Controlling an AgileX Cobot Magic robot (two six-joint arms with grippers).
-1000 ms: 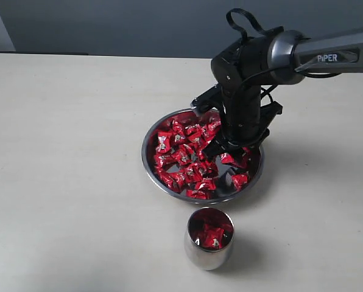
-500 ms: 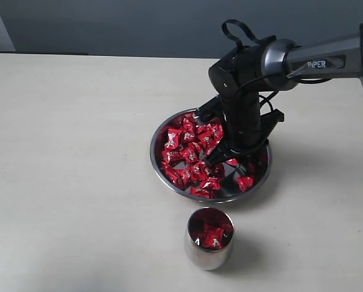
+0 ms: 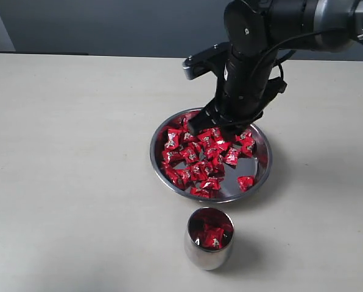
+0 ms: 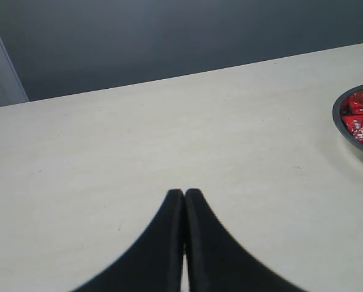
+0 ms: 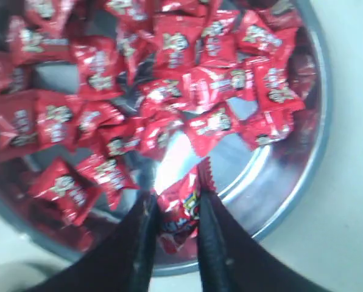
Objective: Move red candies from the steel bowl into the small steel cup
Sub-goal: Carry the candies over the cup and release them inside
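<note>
R end effector (image 5: 174,210) rose off steel bowl (image 3: 262,179), clamped on one red candy (image 5: 181,202). Small steel cup (image 3: 208,250) lies beyond bowl's camera-side rim. L end effector (image 4: 184,198) together, farther off.

This looks like a robotics lab or test bench, though no sign or label settles it. A black and grey robot arm (image 3: 254,36) hangs over a plain, pale table (image 3: 66,152) that fills most of two of the views. Behind the table runs a bare, dark grey wall (image 3: 108,24), flat and unmarked. On the table sit a steel bowl (image 3: 251,164) of red candies (image 3: 197,158) and a steel cup (image 3: 206,255), well apart from the table edges.
</note>
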